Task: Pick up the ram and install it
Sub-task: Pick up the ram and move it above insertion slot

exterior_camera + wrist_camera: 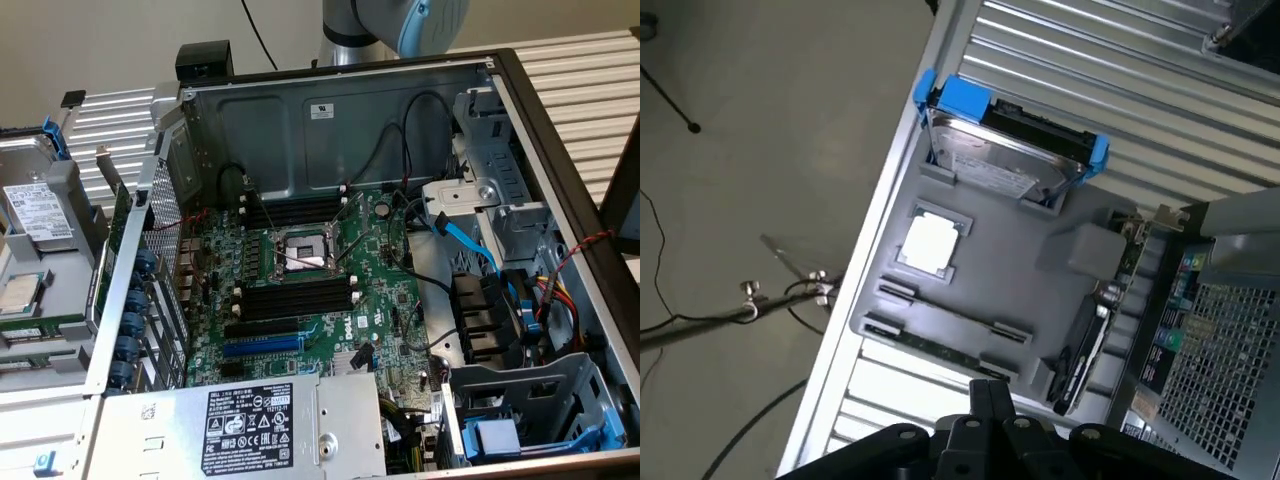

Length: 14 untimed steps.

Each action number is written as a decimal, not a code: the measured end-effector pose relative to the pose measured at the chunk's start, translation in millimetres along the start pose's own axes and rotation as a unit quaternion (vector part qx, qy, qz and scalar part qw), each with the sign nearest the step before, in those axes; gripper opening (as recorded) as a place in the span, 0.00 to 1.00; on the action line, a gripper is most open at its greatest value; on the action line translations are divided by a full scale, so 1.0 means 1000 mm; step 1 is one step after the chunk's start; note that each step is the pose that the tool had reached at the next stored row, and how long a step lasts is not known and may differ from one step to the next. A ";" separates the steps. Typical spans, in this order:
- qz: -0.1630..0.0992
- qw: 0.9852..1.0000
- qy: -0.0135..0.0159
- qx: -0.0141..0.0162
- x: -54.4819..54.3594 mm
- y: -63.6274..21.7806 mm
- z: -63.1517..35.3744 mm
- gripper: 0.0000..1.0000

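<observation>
Gripper (990, 388): fingers pressed together, empty, poised over the gray tray (1040, 300).
Ram (935, 348): standing on its long edge in the tray's outer groove, near a processor chip (932, 243) and a hard drive (1005, 160), outside the computer case (330, 110).

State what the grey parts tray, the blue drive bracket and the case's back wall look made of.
Grey parts tray: matte moulded plastic, likely; uniform, soft-edged pockets.
Blue drive bracket: glossy plastic, by its saturated colour.
Case's back wall: bare sheet metal, dull grey with folded edges.

Cropped and unreadable
Arm (400, 25) runs off the top edge; tray (70, 215) cropped at the exterior view's left; label (255, 425) print unreadable.
</observation>
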<state>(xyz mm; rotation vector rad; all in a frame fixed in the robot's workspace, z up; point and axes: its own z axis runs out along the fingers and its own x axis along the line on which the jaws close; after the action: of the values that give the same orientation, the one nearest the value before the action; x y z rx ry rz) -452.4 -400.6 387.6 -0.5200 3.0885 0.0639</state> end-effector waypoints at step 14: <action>-0.127 0.992 0.010 0.012 0.000 0.0001 0.0000 0.11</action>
<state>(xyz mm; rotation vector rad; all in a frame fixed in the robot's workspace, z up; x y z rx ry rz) -452.6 -400.6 387.6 -0.9104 3.0083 0.0196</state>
